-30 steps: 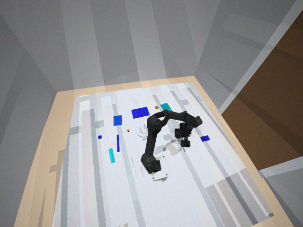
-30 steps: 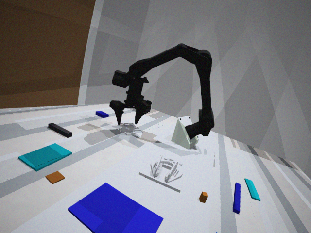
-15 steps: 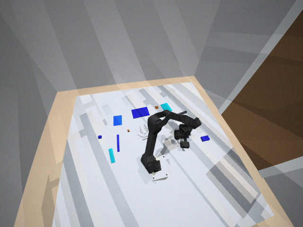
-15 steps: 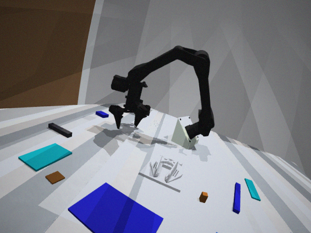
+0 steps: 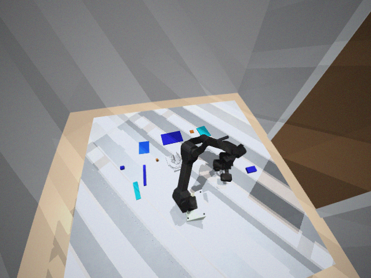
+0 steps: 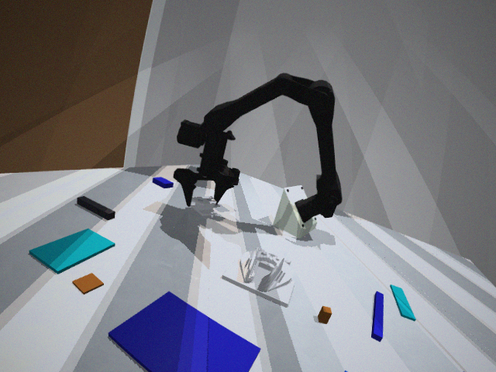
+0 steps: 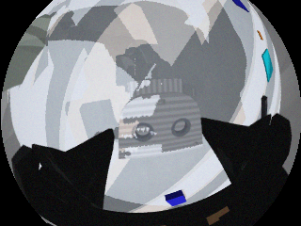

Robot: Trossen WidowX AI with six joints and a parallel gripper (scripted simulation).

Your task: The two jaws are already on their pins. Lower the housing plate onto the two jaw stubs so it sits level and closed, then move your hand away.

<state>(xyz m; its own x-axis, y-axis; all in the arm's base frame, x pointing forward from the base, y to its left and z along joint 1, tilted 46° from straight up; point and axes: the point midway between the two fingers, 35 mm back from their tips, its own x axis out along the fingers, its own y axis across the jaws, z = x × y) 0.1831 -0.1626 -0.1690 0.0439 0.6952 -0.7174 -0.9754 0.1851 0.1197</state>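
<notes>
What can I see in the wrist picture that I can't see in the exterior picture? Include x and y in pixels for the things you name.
Only wrist: two round holes in the stripy grey plate [image 7: 162,112] below the open jaws.

Only exterior: the arm's big bend [image 6: 285,81], the spiky grey piece [image 6: 276,276], the little orange block [image 6: 323,315] and the long blue stick [image 6: 377,316].

Both: the jaws, the small blue block [image 6: 162,182] [image 7: 175,198], the black bar [image 6: 96,208] [image 7: 264,107], the cyan sheet [image 6: 74,249] [image 7: 267,65] and the flat orange square [image 6: 87,283] [image 7: 260,35].

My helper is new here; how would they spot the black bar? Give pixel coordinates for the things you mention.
Find the robot arm's open gripper [image 5: 223,172] [image 6: 202,203] [image 7: 158,128]. In the exterior view, the bar [image 6: 95,207] lies left of it, between a small blue block [image 6: 162,182] and a teal plate [image 6: 72,250]; only it is black.
</notes>
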